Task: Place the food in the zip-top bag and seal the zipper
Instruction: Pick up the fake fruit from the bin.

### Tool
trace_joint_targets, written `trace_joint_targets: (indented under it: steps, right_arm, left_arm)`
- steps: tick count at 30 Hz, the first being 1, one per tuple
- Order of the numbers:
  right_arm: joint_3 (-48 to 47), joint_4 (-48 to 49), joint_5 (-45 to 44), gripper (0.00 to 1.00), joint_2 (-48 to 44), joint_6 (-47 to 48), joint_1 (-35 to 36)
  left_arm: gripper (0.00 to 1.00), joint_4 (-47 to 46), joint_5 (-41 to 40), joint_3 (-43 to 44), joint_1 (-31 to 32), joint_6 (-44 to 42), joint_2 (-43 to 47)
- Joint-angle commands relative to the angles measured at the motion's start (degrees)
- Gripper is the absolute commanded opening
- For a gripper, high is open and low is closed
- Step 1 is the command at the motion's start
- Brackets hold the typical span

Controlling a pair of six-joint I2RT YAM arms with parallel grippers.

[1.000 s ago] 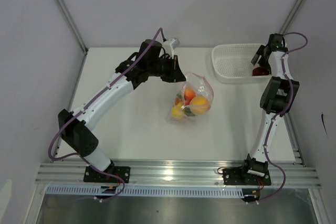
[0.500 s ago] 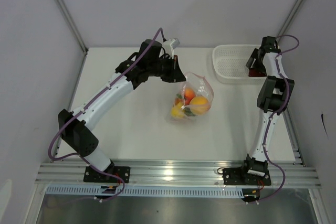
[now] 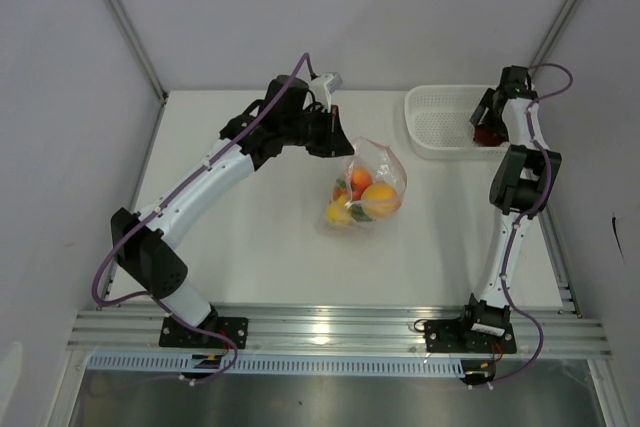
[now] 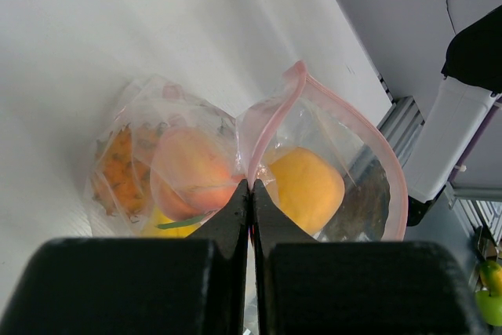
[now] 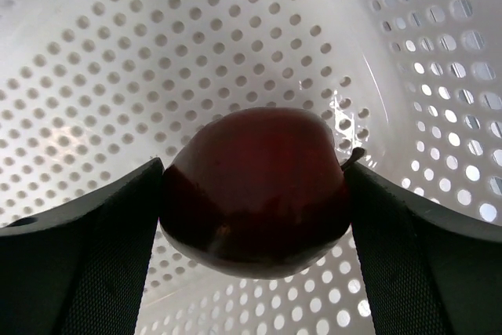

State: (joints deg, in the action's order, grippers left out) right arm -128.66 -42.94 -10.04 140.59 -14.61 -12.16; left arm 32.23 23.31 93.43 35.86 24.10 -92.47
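Observation:
The clear zip-top bag (image 3: 368, 187) lies mid-table with peaches, a yellow fruit and the orange pineapple inside. Its pink zipper strip (image 4: 271, 115) arches open at the mouth. My left gripper (image 3: 333, 139) is shut on the bag's mouth edge and holds it up; the left wrist view shows its jaws (image 4: 251, 194) pinched on the strip, above a peach (image 4: 192, 170) and a yellow fruit (image 4: 306, 186). My right gripper (image 3: 487, 130) is inside the white basket, shut on the dark red apple (image 5: 255, 190), which sits between both fingers.
The white mesh basket (image 3: 440, 122) stands at the back right; its perforated wall (image 5: 235, 45) fills the right wrist view. The right arm's links rise along the table's right edge. Grey walls close in behind the table.
My right gripper has shifted a little left and back within the basket, with the apple between its fingers. The left arm and bag have not moved.

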Motion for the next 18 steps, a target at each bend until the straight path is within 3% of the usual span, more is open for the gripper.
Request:
trace_joint_targets:
  steps: [1,7,11,18]
  right_arm:
    - [-4.84,0.58,0.99,0.35,-1.63,-2.0,0.39]
    - [-10.56,-2.41,4.59,0.33,-7.69,-4.46,1.7]
    - [-3.9,-2.07,7.14,0.33,-17.09,-4.9,5.3]
    - [8.16,-2.23,5.04,0.33,-37.74,-3.23,17.95]
  left_arm:
    - [0.01,-0.85,0.51,0.26,-0.44,0.42,0.53]
    - [0.01,-0.85,1.21,0.0,-0.52,0.95,0.01]
    - [0.01,-0.59,0.86,0.52,-0.44,0.6,-0.34]
    - [0.01,1.17,-0.11,2.02,-0.52,-0.19,-0.79]
